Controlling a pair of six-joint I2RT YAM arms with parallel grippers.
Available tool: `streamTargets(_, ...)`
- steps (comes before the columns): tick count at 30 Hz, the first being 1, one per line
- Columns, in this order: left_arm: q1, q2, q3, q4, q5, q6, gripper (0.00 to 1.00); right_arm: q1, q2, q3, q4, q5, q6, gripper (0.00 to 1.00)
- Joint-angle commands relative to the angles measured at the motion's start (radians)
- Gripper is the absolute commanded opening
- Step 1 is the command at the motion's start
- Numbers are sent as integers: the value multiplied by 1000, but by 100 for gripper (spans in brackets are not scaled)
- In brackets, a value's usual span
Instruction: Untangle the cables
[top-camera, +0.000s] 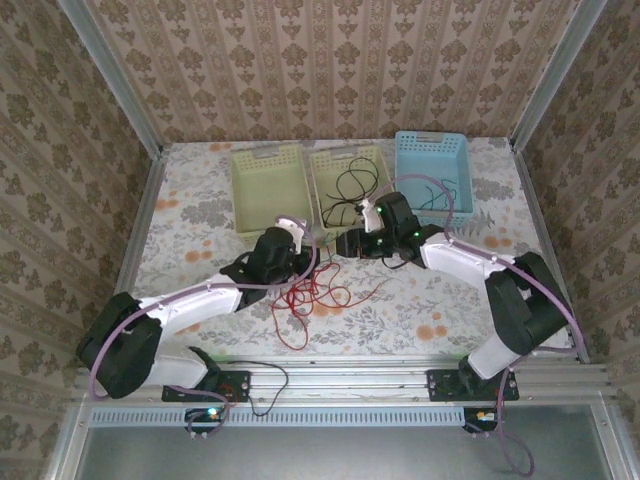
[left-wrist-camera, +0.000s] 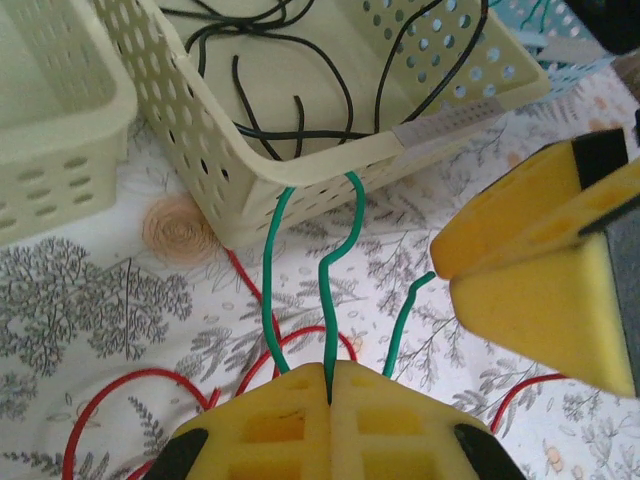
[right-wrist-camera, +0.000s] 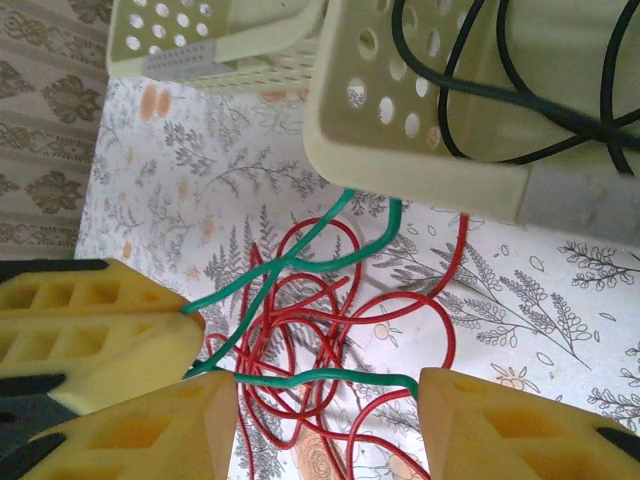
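We are clamping the left gripper (left-wrist-camera: 330, 385) tight on the green cable (left-wrist-camera: 322, 290), with the strand pinched at the seam where the pads meet. From that pinch the green cable is running straight ahead, its long axis pointing toward the near corner of the cream basket (left-wrist-camera: 330, 155) just beyond. To that gripper's right we are holding the right gripper (right-wrist-camera: 325, 398) with its jaws apart, grasping nothing. A short green stretch is lying across the gap from pad to pad. Beneath both grippers the red cable (right-wrist-camera: 270, 345) is looping over the table (right-wrist-camera: 560, 330) and crossing the green one, and the black cables (top-camera: 352, 186) are lying inside the basket ahead. We are judging the right arm nearer that loose stretch. Because the stretch is lying along the closing line, the wrist is likely needing a turn first.
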Motion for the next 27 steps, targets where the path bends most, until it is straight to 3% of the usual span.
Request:
streamTargets(1, -4, 3, -18, 27, -32, -24, 0, 8, 52, 64, -63, -16, -32, 52)
streamTargets(13, -9, 49, -25, -35, 9, -29, 0, 16, 127, 142, -180, 16, -70, 52)
streamTargets(22, -20, 157, 75, -147, 159, 40, 0, 16, 129, 152, -245, 82, -106, 52)
streamTargets(27, -37, 148, 102, -146, 143, 58, 0, 14, 84, 122, -227, 90, -118, 52)
